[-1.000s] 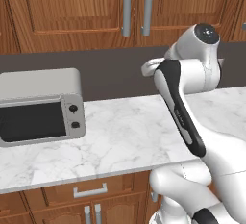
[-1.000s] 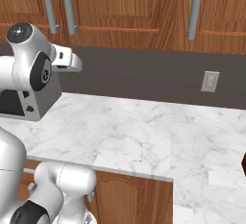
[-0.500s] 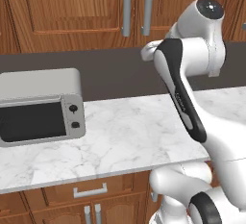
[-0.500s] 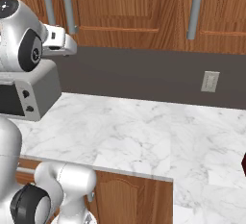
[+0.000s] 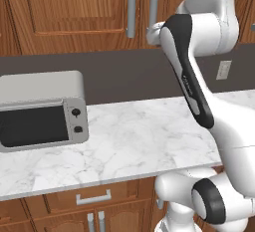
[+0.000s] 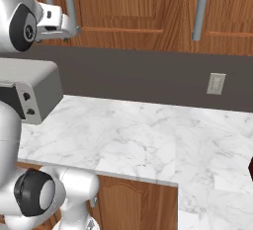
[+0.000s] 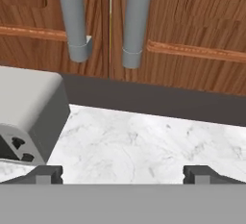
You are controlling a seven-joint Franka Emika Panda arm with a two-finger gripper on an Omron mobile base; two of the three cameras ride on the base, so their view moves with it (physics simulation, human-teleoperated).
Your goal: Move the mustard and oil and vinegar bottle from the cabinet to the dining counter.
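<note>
Hand view shows the jaws (image 7: 123,174) spread wide, one dark tip at each side of the bottom, with nothing between them and nothing touched. Straight ahead of the jaws and above them is the cabinet (image 7: 192,21), reddish-brown wood, its two panelled doors shut, so what is inside is hidden. The two grey bar handles (image 7: 137,21) hang side by side just beside the seam where the doors meet. Below the jaws lies the marble desk (image 7: 144,141), and to the left of them stands the toaster oven (image 7: 29,107) on that desk. Left base view has the white arm (image 5: 191,76) raised high, its hand close in front of the cabinet doors. Right base view has a wall socket (image 6: 216,83) to the right of the hand, on the dark back wall.
</note>
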